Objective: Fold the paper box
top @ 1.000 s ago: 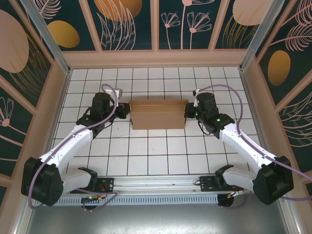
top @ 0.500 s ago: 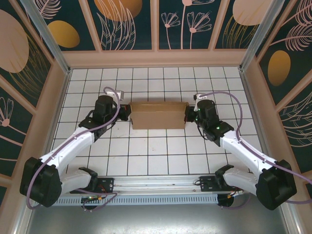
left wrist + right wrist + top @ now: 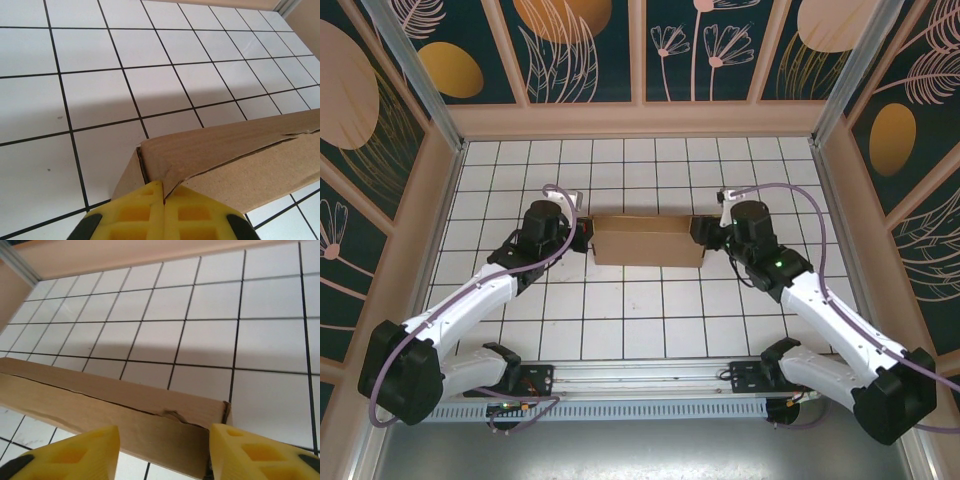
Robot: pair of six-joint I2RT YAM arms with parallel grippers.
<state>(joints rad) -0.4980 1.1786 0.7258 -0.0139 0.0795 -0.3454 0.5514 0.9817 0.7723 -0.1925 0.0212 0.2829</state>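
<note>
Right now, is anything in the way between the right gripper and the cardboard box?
No, nothing I can see. The right gripper is open, with one finger on each side of the paper box at its end. The left gripper is shut on the other end.

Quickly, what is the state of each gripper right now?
Left gripper: closed, fingers together at the end of the paper box.
Right gripper: open, the end of the paper box between its fingers.

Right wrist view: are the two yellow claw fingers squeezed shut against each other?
No, the right claw has its yellow fingers standing well apart, with the paper box lying across the gap between them.
</note>
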